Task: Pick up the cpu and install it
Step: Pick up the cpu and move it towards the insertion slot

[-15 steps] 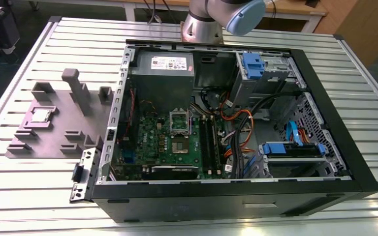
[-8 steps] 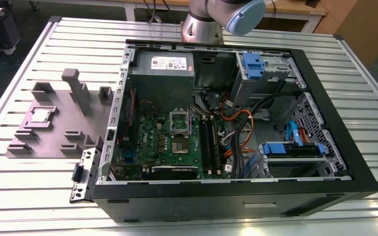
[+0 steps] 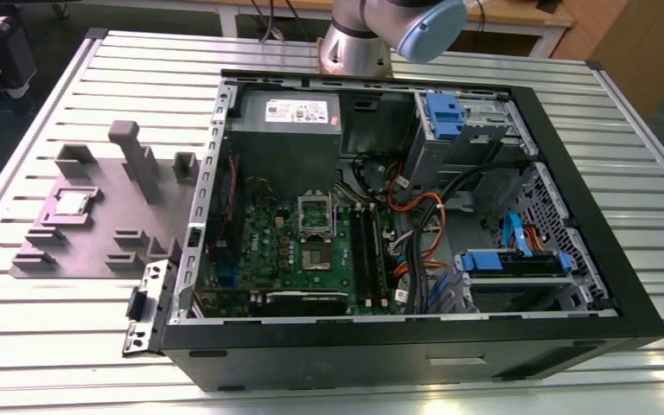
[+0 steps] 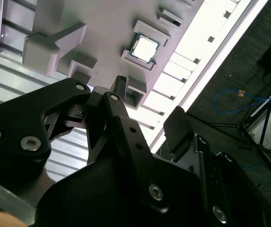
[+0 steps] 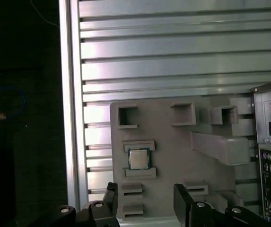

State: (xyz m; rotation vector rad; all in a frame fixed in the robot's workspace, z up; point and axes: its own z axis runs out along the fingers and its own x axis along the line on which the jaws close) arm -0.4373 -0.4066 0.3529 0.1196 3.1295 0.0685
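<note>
Parts count: one small, flat, square cpu (image 3: 72, 202) with a silvery metal top; one grey blocky plastic fixture (image 3: 107, 246); one open black computer case (image 3: 401, 350). All rest on a ribbed aluminium worktop (image 3: 55, 328), with dark floor (image 5: 21, 142) beyond its edge. The cpu lies flat in a fixture recess. The claw (image 5: 145, 196) is partly open and empty, near the cpu but not touching it.
</note>
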